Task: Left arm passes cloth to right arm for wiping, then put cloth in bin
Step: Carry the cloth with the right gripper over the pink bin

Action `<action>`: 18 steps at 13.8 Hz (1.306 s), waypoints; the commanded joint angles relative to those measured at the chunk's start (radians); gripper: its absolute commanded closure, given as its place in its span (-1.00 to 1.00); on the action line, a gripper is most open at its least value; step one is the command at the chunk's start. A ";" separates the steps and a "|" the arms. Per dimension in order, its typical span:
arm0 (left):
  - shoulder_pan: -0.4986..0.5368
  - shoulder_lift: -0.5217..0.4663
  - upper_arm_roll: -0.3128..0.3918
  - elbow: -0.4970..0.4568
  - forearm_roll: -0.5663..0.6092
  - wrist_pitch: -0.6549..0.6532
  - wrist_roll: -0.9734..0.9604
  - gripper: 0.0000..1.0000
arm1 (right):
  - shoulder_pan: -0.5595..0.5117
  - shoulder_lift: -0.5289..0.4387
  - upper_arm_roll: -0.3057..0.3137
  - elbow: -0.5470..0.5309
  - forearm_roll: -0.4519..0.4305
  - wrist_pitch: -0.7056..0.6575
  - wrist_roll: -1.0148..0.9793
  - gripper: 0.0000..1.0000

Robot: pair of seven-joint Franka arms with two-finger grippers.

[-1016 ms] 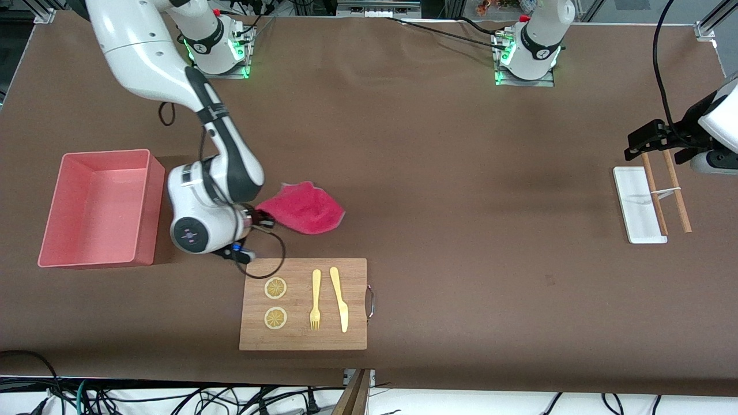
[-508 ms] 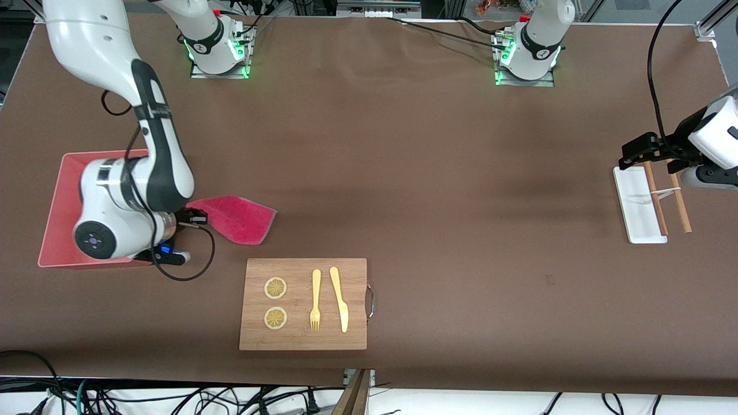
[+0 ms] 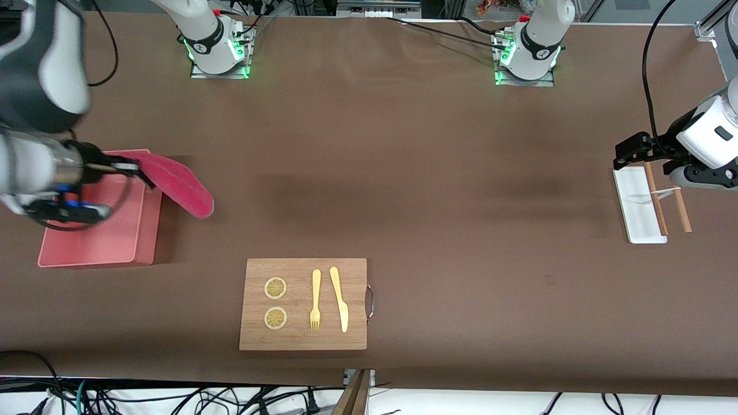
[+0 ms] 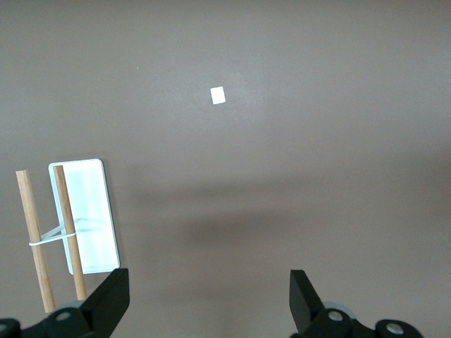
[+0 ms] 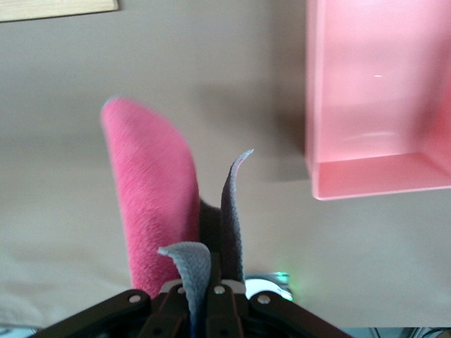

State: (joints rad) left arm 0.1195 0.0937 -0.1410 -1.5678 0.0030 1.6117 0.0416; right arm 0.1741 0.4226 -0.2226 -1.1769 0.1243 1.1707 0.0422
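Landmark: the bin [image 3: 98, 253] sits on the counter [image 3: 438, 173] at the right arm's end; every place below is given from it.
Key relation: the cloth [image 3: 176, 185] trails from the right claw [image 3: 134, 171] away from the bin's inside, toward the left arm's end; its long axis runs slantwise across the bin's wall on that side.
Cloth position: pinched by one corner, hanging in the air, most of it over the counter just beside the bin, only the held end over the rim.
Right claw: fingers closed tight on the cloth's edge, poised above the bin's rim.
Judgement: the drop looks premature here; the cloth likely needs carrying further over the bin's floor.
Left claw [image 4: 204, 299]: fingers spread wide, nothing between them, waiting well apart from the bin over the white tray [image 3: 631, 202] and wooden sticks [image 3: 674, 196].
Nearer arm: the right arm by far.
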 commanded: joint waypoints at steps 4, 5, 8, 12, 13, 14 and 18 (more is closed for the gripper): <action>-0.004 0.008 -0.020 0.046 0.020 -0.007 0.004 -1.00 | -0.145 0.048 -0.093 0.066 -0.199 -0.022 -0.459 1.00; -0.004 0.008 -0.028 0.052 0.025 -0.009 0.006 -1.00 | -0.148 0.054 -0.109 0.059 -0.228 0.016 -0.503 1.00; -0.004 0.004 -0.037 0.054 0.026 -0.010 0.004 -1.00 | -0.189 0.132 -0.110 0.042 -0.250 0.082 -0.545 1.00; -0.003 0.004 -0.037 0.060 0.017 -0.010 0.004 -1.00 | -0.196 0.168 -0.110 -0.128 -0.236 0.262 -0.532 1.00; -0.003 0.004 -0.038 0.061 0.017 -0.010 0.004 -1.00 | -0.203 0.188 -0.110 -0.157 -0.227 0.305 -0.530 1.00; -0.004 0.004 -0.042 0.061 0.018 -0.010 0.004 -1.00 | -0.208 0.200 -0.110 -0.179 -0.213 0.334 -0.530 1.00; -0.004 0.004 -0.040 0.061 0.017 -0.010 0.006 -1.00 | -0.215 0.251 -0.110 -0.228 -0.183 0.421 -0.524 1.00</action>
State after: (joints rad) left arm 0.1180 0.0936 -0.1781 -1.5283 0.0038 1.6118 0.0415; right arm -0.0344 0.6798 -0.3335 -1.3739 -0.0775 1.5589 -0.4768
